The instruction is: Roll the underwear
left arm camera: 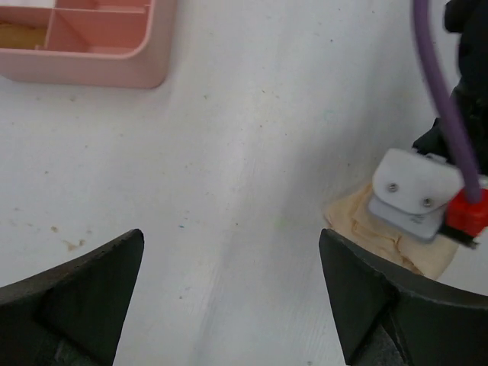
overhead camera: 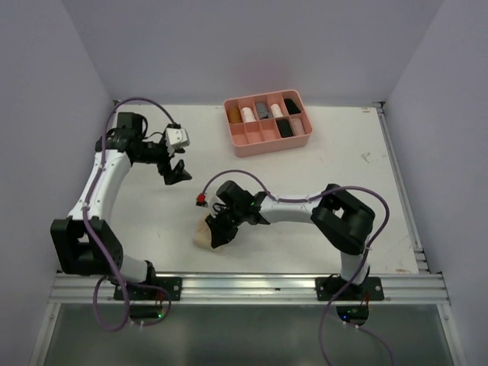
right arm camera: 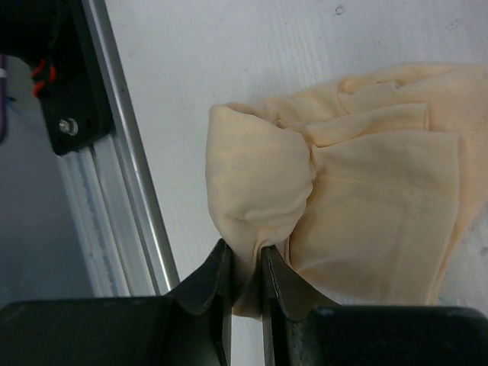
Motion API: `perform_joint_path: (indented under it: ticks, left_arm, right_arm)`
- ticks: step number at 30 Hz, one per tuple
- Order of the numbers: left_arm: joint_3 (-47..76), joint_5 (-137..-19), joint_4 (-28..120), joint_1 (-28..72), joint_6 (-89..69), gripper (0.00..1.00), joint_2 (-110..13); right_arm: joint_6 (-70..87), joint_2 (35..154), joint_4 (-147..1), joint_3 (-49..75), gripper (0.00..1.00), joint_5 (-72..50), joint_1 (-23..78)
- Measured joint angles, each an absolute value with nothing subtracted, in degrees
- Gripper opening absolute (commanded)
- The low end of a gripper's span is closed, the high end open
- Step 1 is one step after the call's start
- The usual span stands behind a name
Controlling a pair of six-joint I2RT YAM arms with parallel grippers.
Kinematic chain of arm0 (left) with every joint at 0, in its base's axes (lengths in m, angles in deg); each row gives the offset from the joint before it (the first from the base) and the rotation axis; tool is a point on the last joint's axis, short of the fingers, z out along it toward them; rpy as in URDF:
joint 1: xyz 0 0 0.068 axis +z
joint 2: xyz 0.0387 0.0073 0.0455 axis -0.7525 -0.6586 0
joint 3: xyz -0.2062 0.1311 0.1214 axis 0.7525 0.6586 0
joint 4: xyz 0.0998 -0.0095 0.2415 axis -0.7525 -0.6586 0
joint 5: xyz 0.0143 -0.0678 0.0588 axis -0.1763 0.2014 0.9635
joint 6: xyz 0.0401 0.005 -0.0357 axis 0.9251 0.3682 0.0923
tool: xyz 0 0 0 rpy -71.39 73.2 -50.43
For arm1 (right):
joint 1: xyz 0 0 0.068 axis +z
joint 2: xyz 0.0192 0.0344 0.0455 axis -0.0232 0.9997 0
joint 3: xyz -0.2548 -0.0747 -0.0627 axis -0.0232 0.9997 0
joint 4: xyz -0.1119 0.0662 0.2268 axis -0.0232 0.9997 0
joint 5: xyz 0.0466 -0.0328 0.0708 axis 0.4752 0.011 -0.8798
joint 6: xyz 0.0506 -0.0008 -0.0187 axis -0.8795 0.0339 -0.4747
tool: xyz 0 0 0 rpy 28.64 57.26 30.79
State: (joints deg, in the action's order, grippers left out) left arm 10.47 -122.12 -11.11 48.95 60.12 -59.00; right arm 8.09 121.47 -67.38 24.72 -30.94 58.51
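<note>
1. Nearest the arm bases, a metal rail (overhead camera: 252, 286) edges the white surface (overhead camera: 343, 198).
2. Just beyond the rail, left of centre, we see the pale tan underwear (right arm camera: 366, 191) lying crumpled on the surface, with one end gathered into a rounded fold.
3. The right fingers (right arm camera: 217, 286) are almost pressed together and pinch that gathered fold. The cloth bulges out just past their tips.
4. The right arm reaches leftward, low across the surface, from its base on the right.
5. Farther back and to the left, the left fingers (overhead camera: 178, 172) are spread wide and hold nothing. They point at bare surface, apart from the underwear. In the left wrist view the cloth lies off to the right, partly hidden by the right arm's wrist camera.
6. At the far side, well apart from both arms, a pink divided tray (overhead camera: 267, 141) rests on the surface. Several compartments hold small rolled bundles (overhead camera: 284, 127), some black and some pale. We cannot tell what they are.
</note>
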Motion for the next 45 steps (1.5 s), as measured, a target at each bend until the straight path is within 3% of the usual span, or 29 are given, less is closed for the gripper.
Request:
perform_joint_path:
  ticks: [8, 14, 17, 22, 26, 32, 42, 45]
  left_arm:
    - [18.78, -118.52, 7.32, 50.13, 41.52, 1.00, -40.44]
    - [21.18, -119.26, -3.92, 49.80, 59.97, 0.90, -37.97]
    - [31.69, -116.20, -8.55, 46.28, 69.95, 0.82, -33.86]
    - [49.46, -111.70, -8.27, 35.73, 76.42, 0.81, -21.52]
    - [56.55, -109.29, -4.75, 30.26, 78.09, 0.79, -14.08]
    - [62.16, -105.88, 3.86, 24.84, 78.87, 0.78, -13.91]
    - [66.45, -101.67, 13.26, 17.19, 78.94, 0.68, -16.60]
    - [67.12, -100.14, 15.62, 14.39, 78.44, 0.56, -18.22]
  right_arm:
    - [-2.75, 128.67, -72.73, 23.02, 0.00, -47.51, 51.36]
    - [-10.90, 133.80, -79.90, 23.43, 0.00, -57.54, 47.58]
    - [-13.96, 135.46, -82.53, 23.56, 0.00, -60.45, 46.51]
    - [-17.44, 137.65, -85.85, 23.56, 0.00, -63.60, 45.41]
    - [-19.27, 138.96, -87.58, 23.54, 0.00, -65.46, 44.76]
    - [-20.76, 140.07, -88.82, 23.46, 0.00, -66.94, 44.26]
    - [-21.89, 141.32, -89.02, 22.82, 0.00, -68.21, 43.53]
    - [-21.96, 141.65, -88.80, 22.52, 0.00, -68.63, 43.45]
